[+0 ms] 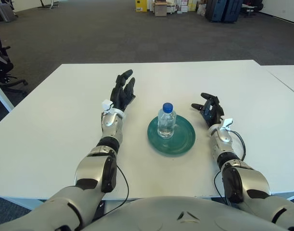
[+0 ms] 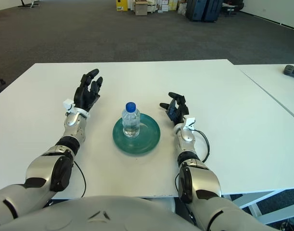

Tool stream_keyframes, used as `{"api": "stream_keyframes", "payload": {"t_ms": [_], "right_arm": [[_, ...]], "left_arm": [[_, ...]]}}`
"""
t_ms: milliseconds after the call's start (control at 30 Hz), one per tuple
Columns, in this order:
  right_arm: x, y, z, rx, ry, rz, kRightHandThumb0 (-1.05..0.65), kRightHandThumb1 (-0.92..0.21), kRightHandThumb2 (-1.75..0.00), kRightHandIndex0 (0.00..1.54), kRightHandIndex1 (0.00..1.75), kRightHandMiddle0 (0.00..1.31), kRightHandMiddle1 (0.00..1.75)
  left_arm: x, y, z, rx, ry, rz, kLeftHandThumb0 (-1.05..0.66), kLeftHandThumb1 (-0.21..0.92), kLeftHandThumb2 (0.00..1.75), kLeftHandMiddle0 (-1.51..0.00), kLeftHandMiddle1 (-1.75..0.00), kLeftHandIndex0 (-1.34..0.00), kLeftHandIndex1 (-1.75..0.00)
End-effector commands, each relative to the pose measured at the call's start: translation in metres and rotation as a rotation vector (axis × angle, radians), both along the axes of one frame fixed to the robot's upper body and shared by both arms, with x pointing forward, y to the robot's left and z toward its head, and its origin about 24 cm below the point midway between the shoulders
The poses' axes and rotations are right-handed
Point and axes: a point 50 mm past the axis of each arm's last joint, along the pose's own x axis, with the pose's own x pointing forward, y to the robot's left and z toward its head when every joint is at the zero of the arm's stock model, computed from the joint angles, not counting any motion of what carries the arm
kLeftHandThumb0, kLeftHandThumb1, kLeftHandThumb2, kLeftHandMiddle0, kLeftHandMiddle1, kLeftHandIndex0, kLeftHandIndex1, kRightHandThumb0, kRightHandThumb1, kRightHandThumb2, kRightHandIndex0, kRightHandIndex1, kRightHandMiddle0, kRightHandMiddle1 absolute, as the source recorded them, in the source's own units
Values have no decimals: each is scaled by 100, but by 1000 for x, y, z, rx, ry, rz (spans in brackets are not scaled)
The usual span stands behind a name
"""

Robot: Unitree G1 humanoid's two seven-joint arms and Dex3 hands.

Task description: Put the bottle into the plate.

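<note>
The bottle (image 1: 166, 120) stood upright on the green plate (image 1: 183, 136) at frame centre. Only the right eye view showed a dark device (image 2: 292, 71) at the far right edge. The left hand (image 1: 122, 93) showed left of the plate, fingers spread; the right hand (image 1: 210, 109) showed right of it, fingers loosely open, holding nothing.

You see a clear plastic bottle (image 1: 166, 123), its blue cap matt and its body catching light, standing on a glossy green plate (image 1: 183, 139) with a smooth sheen. The white table (image 1: 55, 120) under them looks smooth and matt. Your left hand (image 1: 122, 94) and right hand (image 1: 210, 109) show matt black plastic fingers, with white plastic fittings at the wrists. The forearms behind them are brushed silver metal with black joints. The floor (image 1: 89, 33) beyond is rough, dark grey carpet.
</note>
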Motion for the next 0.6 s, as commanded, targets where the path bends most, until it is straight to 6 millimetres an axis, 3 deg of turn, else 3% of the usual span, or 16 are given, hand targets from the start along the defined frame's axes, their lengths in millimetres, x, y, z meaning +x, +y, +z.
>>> {"api": "stream_keyframes", "payload": {"t_ms": [0, 100, 267, 433, 567], "right_arm": [[-18, 3, -23, 37, 126, -5, -84, -92, -99, 55, 86, 6, 119], [-18, 2, -23, 36, 124, -8, -84, -92, -99, 53, 85, 8, 120], [-18, 0, -22, 31, 113, -17, -84, -92, -99, 48, 81, 11, 121], [-18, 0, -21, 21, 105, -33, -83, -92, -98, 39, 72, 7, 117], [-19, -1, -21, 18, 103, -47, -82, -92, -97, 32, 54, 2, 111]], "left_arm": [[3, 3, 3, -38, 2, 74, -56, 90, 76, -45, -37, -8, -107], [-7, 8, -15, -42, 90, 113, -55, 86, 78, -41, -57, -12, -110], [-15, 12, -33, 30, 216, 116, -59, 91, 71, -34, -62, -8, -109], [-18, 13, -43, 152, 299, 68, -65, 92, 75, -29, -42, -2, -97], [-21, 13, -47, 244, 326, 46, -71, 92, 79, -26, -23, 0, -80]]}}
